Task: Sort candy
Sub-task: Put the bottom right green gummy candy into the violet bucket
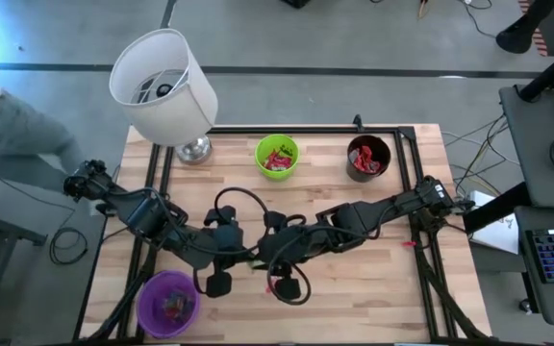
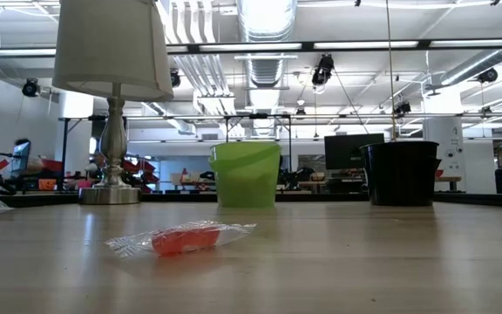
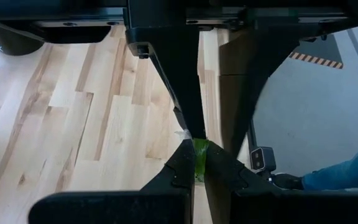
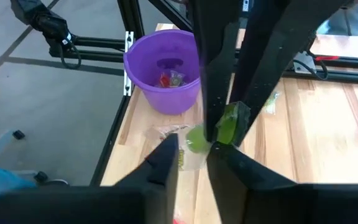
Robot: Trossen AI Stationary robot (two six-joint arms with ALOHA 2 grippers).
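My left gripper (image 3: 197,163) is shut on a small green candy (image 3: 199,155) near the table's middle (image 1: 254,259). My right gripper (image 4: 193,152) is open. Its fingers stand on either side of the same candy's round green end (image 4: 195,139); whether they touch it, I cannot tell. An orange-red candy in a clear wrapper (image 2: 181,239) lies flat on the table. The purple cup (image 4: 166,71) holds a few wrapped candies. The green cup (image 1: 277,156) and the black cup (image 1: 368,158) hold red pieces. My left gripper pinches the green candy's wrapper (image 4: 231,122) between its two fingers (image 3: 182,163), coming from the table's left. A clear wrapper tail (image 3: 182,132) sticks out past the fingertips, and the round end hangs free toward the right gripper.
A lamp with a white shade (image 1: 163,85) stands at the far left of the table. A black frame (image 1: 407,163) runs along the table's edges. A clear-wrapped piece (image 4: 166,132) lies near the purple cup. A person's arm (image 1: 8,125) shows beyond the left edge.
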